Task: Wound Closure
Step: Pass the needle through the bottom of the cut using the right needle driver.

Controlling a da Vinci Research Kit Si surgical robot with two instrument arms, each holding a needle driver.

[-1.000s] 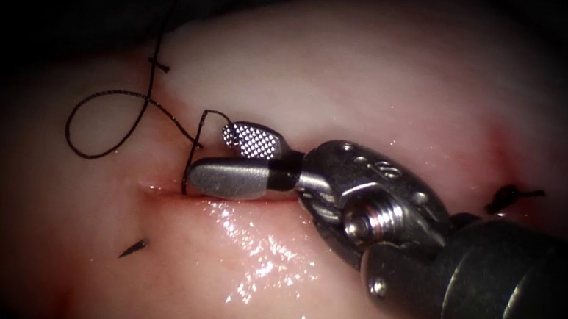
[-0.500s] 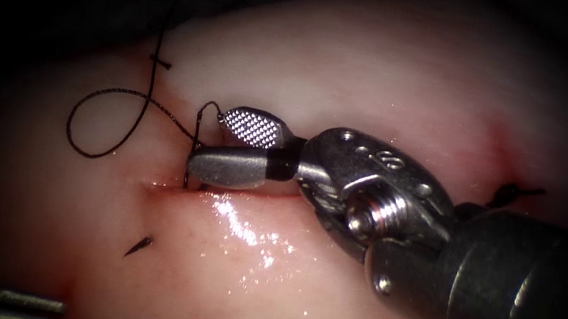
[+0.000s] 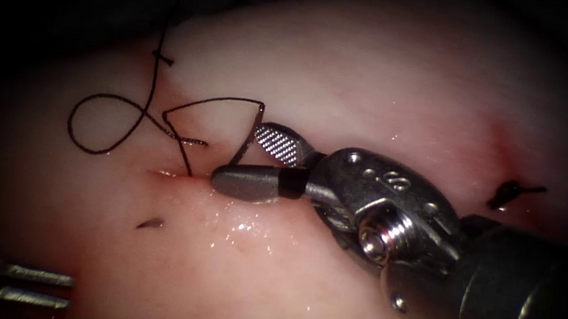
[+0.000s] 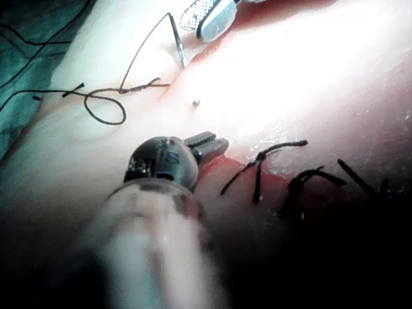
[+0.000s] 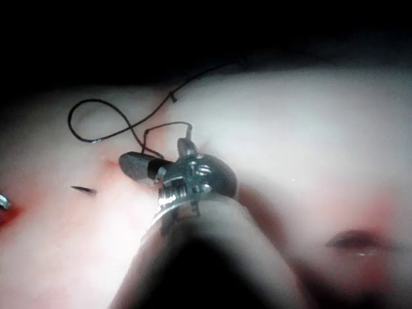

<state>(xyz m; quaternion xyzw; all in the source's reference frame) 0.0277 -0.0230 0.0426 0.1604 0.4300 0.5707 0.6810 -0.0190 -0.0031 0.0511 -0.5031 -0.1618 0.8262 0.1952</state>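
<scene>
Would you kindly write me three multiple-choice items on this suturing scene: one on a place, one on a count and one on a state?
1. In the endoscope view, the loop of the thread lies where from the right end effector?
A) to its left
B) to its right
C) beneath its shaft

2. How many end effectors does the endoscope view show?
A) one
B) two
C) three

3. The jaws of the left end effector are:
A) shut on the thread
B) shut on the tissue
C) open, holding nothing

Answers:
1 A, the loop curls left of the right end effector, whose parted jaws straddle the thread.
2 B, the right one and the left one.
3 C, its two jaws stand apart with nothing between them.
</scene>
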